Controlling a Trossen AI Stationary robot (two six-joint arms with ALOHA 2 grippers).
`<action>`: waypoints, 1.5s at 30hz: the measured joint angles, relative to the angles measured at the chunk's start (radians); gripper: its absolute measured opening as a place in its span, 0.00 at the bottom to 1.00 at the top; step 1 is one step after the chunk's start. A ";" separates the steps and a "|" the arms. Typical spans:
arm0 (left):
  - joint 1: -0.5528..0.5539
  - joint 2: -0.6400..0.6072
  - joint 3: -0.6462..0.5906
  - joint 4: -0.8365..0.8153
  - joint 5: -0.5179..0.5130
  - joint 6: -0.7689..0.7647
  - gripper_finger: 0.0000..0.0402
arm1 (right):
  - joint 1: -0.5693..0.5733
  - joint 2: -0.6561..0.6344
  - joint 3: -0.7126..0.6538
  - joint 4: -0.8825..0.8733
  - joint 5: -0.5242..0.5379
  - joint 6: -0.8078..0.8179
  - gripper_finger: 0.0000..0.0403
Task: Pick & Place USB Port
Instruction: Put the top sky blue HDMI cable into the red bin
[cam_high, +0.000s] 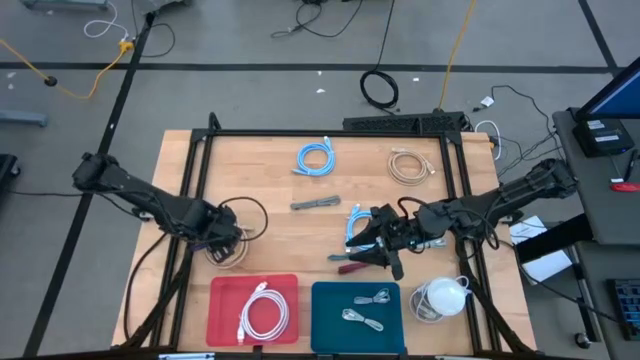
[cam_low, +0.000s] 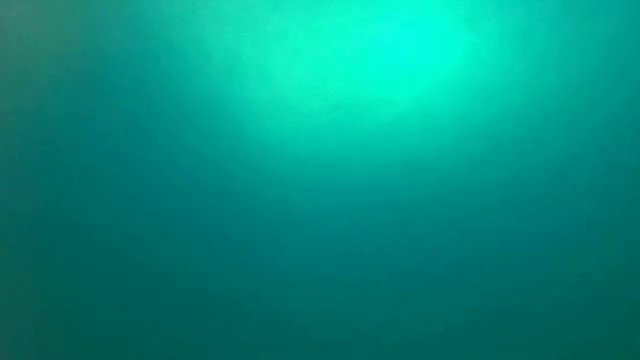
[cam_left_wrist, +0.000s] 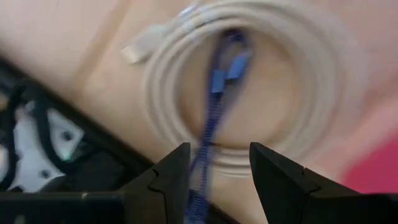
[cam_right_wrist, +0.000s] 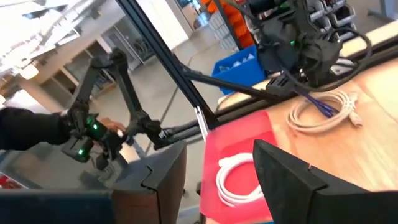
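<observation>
My left gripper (cam_high: 228, 236) (cam_left_wrist: 217, 149) hovers at the table's left over a beige coiled cable (cam_high: 232, 256) (cam_left_wrist: 163, 93) that lies flat on the wood. Its fingers are open, and a thin blue braided cable (cam_left_wrist: 214, 106) (cam_right_wrist: 317, 101) shows between them. My right gripper (cam_high: 372, 252) (cam_right_wrist: 217, 155) is open and holds nothing. It stands right of centre, beside a light-blue cable (cam_high: 355, 225) and a dark cable (cam_high: 348, 264). The low view shows only a teal glow. My left gripper has the blue braided cable (cam_left_wrist: 205, 165) showing between its open fingers, which point down from above. Whether either finger touches it, I cannot tell. The cable reaches into the middle of the beige coil.
At the near edge sit a red tray (cam_high: 225, 300) with a white cable and a teal tray (cam_high: 330, 305) with grey cables, and a white coil (cam_high: 440, 297) lies right of them. Farther back lie a blue coil (cam_high: 315, 158), a beige coil (cam_high: 410, 165) and a grey cable (cam_high: 315, 203). A person's sleeve (cam_right_wrist: 25, 127) shows beyond the table.
</observation>
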 joint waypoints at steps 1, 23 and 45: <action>0.024 0.001 -0.013 0.005 -0.017 0.005 0.42 | 0.000 0.000 0.000 -0.009 0.002 -0.002 0.44; 0.685 0.257 -0.010 1.328 0.340 -0.092 0.42 | -0.098 0.008 0.000 -0.344 0.279 -0.174 0.43; 0.830 0.736 0.833 0.415 0.038 0.718 0.38 | -0.285 0.018 -0.001 -0.448 0.070 0.005 0.43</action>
